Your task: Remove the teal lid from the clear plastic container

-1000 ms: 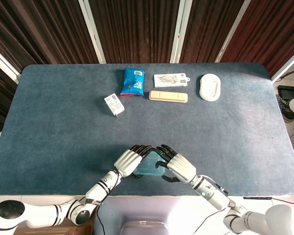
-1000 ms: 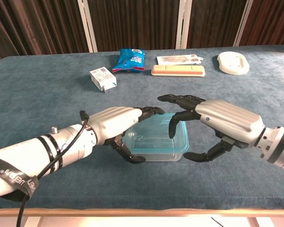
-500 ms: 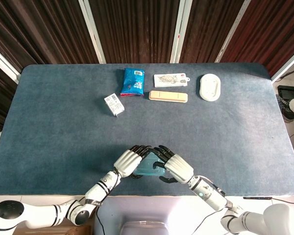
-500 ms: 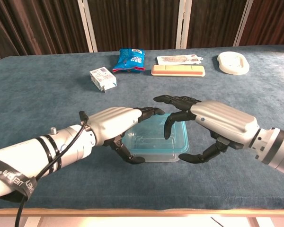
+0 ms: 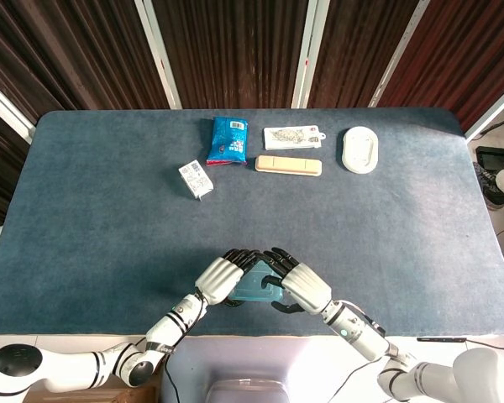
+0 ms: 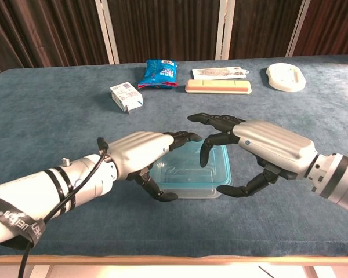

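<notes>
Container (image 6: 191, 174) near front edge of surface (image 5: 84, 218), lid (image 6: 192, 165) on it, between left robot hand (image 6: 140, 152) and right robot hand (image 6: 261, 146). Carton (image 5: 196, 179), pouch (image 5: 227, 139), bar (image 5: 288, 164), packet (image 5: 292, 136), dish (image 5: 359, 149) well behind.

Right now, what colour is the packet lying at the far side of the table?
The packet is mostly blue, with a red edge at its near end; the head view shows it best.
</notes>
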{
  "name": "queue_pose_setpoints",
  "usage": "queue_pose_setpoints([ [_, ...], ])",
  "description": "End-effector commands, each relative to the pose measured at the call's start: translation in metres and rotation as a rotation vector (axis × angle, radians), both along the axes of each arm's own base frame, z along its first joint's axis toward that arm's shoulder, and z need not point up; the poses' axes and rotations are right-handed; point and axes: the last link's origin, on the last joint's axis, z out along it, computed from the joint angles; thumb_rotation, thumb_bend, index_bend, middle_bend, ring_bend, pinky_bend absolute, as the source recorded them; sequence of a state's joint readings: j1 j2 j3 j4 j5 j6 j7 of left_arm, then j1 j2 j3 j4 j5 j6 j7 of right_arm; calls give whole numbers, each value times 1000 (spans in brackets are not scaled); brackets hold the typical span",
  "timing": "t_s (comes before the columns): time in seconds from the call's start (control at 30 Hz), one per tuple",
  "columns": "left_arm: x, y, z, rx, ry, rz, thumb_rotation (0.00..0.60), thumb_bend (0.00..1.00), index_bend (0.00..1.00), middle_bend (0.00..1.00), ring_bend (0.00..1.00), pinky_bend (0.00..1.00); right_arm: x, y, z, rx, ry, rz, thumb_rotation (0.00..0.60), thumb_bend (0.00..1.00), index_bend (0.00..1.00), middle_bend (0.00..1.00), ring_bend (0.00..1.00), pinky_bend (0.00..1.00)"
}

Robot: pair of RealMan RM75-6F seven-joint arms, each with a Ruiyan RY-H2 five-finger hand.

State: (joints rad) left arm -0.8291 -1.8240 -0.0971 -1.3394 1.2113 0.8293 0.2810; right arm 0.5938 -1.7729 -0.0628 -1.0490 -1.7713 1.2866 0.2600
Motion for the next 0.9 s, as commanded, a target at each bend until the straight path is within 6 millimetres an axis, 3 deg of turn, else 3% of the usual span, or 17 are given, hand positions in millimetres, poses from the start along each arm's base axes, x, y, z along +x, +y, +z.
queue_pose_setpoints([
  [0.03,0,0,0,0,-1,-1,600,263,0,186,492,520,-2,0,0,2,16,0,600,394,549,96,0,0],
  [0.9,-2,2,2,1,4,5,600,264,0,186,493,528,-4,2,2,2,18,12,600,394,532,96,0,0],
])
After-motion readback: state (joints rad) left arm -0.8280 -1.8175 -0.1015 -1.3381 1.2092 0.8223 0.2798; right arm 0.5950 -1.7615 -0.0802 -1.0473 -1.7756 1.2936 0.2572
